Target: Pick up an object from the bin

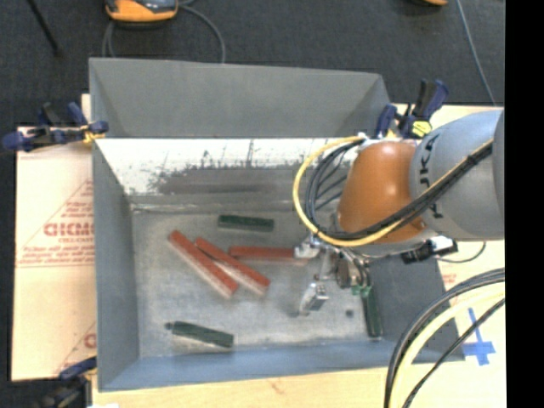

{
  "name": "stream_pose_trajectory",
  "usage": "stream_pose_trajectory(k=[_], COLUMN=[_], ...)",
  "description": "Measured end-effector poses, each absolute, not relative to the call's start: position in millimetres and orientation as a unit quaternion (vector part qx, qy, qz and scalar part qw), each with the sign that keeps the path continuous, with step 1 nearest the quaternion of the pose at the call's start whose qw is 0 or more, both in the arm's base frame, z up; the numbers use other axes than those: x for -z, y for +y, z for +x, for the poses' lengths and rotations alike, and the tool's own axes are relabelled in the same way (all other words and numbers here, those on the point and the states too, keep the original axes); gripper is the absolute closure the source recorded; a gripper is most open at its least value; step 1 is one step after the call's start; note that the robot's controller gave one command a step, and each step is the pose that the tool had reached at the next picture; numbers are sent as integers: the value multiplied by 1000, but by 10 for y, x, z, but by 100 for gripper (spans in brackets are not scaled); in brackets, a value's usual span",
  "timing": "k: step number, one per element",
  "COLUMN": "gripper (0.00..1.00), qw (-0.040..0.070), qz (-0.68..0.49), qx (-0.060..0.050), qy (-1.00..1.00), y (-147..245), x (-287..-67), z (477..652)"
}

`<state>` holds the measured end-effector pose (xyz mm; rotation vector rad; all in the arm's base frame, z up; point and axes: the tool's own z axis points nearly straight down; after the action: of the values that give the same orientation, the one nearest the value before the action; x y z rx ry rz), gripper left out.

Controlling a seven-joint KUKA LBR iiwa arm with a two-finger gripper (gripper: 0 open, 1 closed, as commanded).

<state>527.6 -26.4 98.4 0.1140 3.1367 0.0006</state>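
Nearest candidate: dark green bar (371,316) on the bin (115,253) floor, in the 4 o'clock corner, lying roughly 12-to-6. It looks like a rigid, light stick with smooth faces. Probably a bit slippery, not fragile. Best hold: across the narrow width at mid-length. Fingers (314,297) look apart, holding nothing, low over bare floor. The bar sits just at their 4 o'clock, upper end near the 3 o'clock-side finger, not between them. Thin red bar (259,252) ends close at 10 o'clock.

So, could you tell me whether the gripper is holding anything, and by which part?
Nothing that I can see: the gripper hangs over bare bin floor, between the red sticks and a dark green stick.
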Motion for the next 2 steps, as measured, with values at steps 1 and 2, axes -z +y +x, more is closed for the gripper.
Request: stream_pose_trajectory(k=[1,2], gripper=[0,100], qw=[1,2], qz=[36,74], qx=[0,-1], qy=[999,997], y=[-264,185], x=[-984,-838], z=[5276,5793])
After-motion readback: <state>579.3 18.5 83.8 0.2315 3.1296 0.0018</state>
